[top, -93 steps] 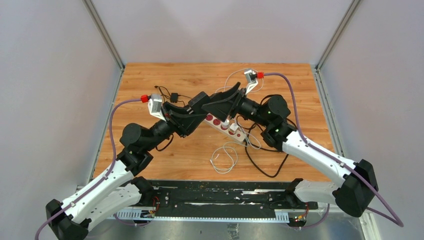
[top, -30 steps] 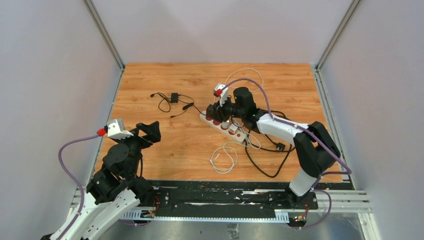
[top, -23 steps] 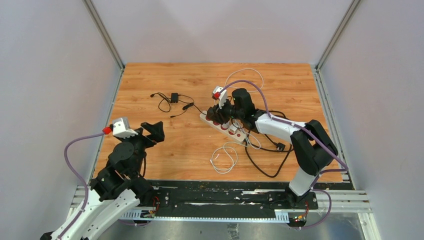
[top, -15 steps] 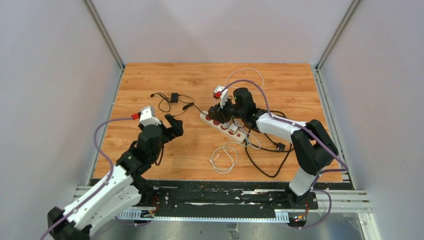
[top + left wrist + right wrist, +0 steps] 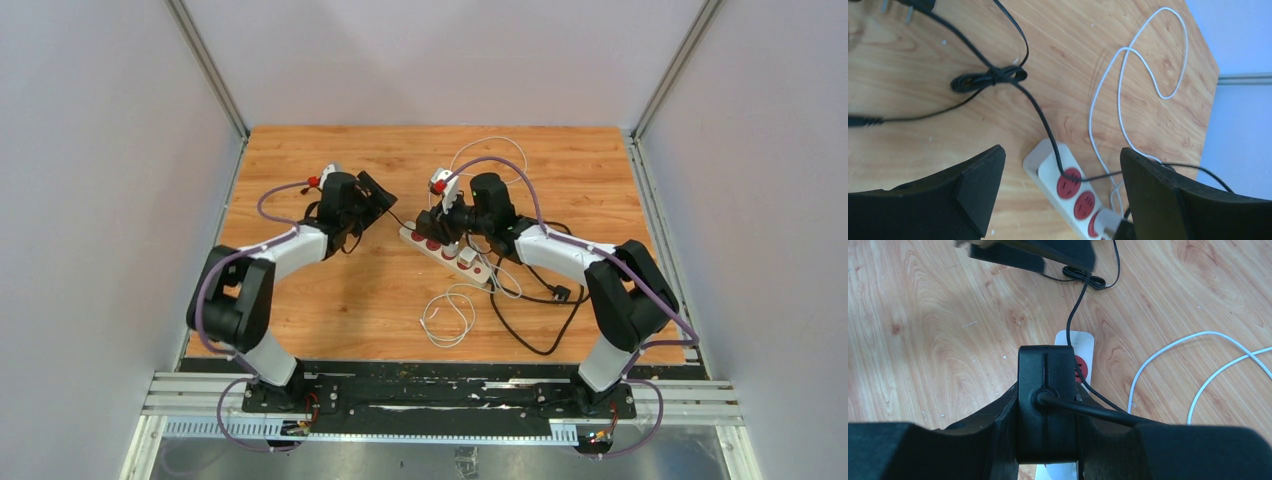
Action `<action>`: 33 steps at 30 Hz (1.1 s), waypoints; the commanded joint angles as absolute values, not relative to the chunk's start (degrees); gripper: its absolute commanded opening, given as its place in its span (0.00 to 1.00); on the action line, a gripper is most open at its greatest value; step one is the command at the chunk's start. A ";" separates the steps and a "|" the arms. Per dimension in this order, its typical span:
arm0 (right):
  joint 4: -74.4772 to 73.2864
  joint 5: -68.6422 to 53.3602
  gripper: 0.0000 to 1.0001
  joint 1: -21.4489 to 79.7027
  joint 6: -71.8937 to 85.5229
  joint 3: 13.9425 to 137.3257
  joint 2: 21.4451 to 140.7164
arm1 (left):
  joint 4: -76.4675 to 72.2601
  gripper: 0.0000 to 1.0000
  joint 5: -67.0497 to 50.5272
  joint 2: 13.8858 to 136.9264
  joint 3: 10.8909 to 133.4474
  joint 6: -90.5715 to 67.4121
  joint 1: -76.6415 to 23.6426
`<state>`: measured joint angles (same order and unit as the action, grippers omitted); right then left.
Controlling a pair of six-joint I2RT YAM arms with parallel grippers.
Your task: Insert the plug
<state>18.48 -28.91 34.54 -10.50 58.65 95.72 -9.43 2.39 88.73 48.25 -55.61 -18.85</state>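
Two grippers, two roles: the right gripper point(image 5: 434, 222) is clamped narrowly on the black plug point(image 5: 1047, 385), its cord trailing back past the fingers. It holds the plug directly above the power strip point(image 5: 1040, 167) so the prongs can drop into a red socket point(image 5: 1069, 186) below. Beside it, the left gripper point(image 5: 374, 196) gapes wide and empty, the strip's end lying ahead between its fingers, probably to take hold of the black cord lying over it.

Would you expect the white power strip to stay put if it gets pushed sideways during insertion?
Likely stiff: the power strip is a moulded bar lying flat. It would probably slide on the smooth wooden table, since nothing pins it. Pressing the plug straight down should shift it less.
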 commanded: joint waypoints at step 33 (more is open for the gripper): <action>17.20 -23.50 0.00 32.77 -12.41 61.46 100.23 | -13.01 0.10 -2.75 121.49 79.45 -55.03 -15.87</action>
<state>17.10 -25.26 33.36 -12.03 59.64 99.29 -12.82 -1.80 119.57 78.85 -57.04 -16.23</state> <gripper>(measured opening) 0.390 0.062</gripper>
